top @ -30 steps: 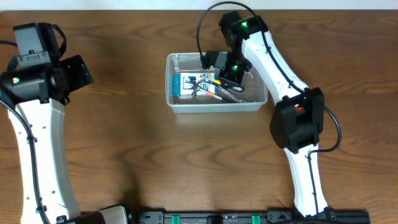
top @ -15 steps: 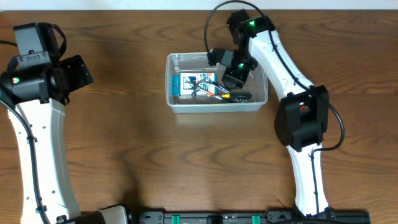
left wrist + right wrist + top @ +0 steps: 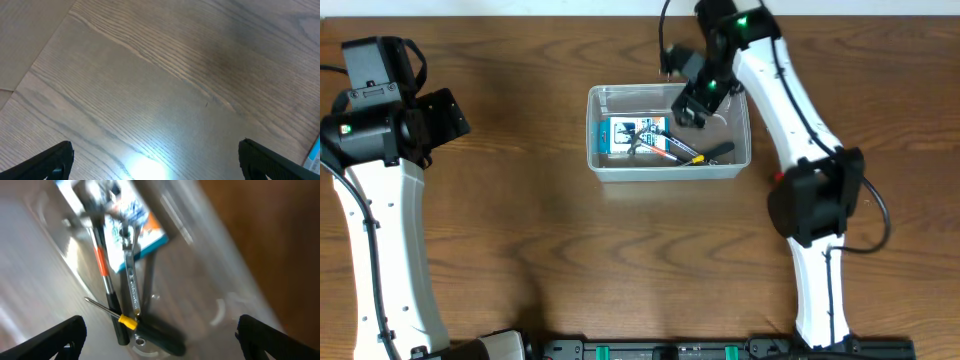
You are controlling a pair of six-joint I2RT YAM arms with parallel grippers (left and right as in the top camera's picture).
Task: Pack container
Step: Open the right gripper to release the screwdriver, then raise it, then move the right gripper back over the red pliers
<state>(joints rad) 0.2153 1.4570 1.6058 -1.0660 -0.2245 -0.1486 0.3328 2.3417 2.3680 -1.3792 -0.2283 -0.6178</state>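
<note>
The container [image 3: 593,150], a clear plastic bin, stands at the table's far middle. In it lie a blue-and-white box [image 3: 630,136], a wrench [image 3: 131,280], an orange-banded tool [image 3: 102,265] and a black-handled screwdriver [image 3: 712,153] with a yellow collar [image 3: 127,322]. My right gripper [image 3: 696,104] hangs open above the bin's far right part, with nothing between its fingers; in the right wrist view the right gripper [image 3: 162,339] looks down on the tools, blurred. My left gripper [image 3: 452,115] is open over bare wood at the far left, and the left gripper [image 3: 160,167] holds nothing.
A cable loops from the right arm [image 3: 790,110] over the table's far edge. The left arm [image 3: 380,230] runs along the left side. Brown wooden table [image 3: 620,260] surrounds the bin.
My right gripper has opened and drawn up and toward the far side of the container. The black-handled screwdriver now lies loose among the tools. The left arm has not moved.
</note>
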